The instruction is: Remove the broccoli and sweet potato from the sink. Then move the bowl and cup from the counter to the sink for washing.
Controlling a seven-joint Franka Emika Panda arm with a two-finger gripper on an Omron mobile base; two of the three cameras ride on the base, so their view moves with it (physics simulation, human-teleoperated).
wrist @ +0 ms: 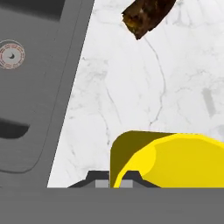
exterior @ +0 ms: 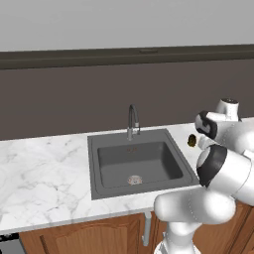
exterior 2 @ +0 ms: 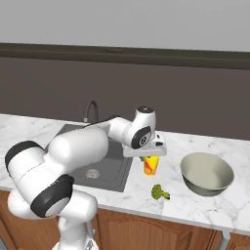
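The gripper point(exterior 2: 150, 157) sits right on top of the yellow cup point(exterior 2: 151, 165), and from the hand view its fingers look pinched together on the cup's rim point(wrist: 131, 164), one tip on each side of the thin wall, with the cup's open mouth tipped up toward the hand. I'd call that a slim hold: a thin wall caught at one edge could let the cup swing or twist out once it's lifted, and if it slips on the way over it might clip the sink's near lip or roll across the marble counter point(exterior 2: 195, 205). The cup stands upright directly beneath the fingers, long axis vertical, mouth up. Just past the fingers toward the front edge of the counter lies the broccoli point(exterior 2: 158, 192), already out of the basin, and the big grey-green bowl point(exterior 2: 206, 173) rests off to the side, near enough that a wide swing could nudge it. Ahead of the fingertips in the hand view lies the sweet potato point(wrist: 145, 16), its long axis slanting across the marble. Just to the left is the dark sink point(exterior 2: 117, 178), its drain point(wrist: 11, 54) bare, with the faucet point(exterior: 133, 120) behind.
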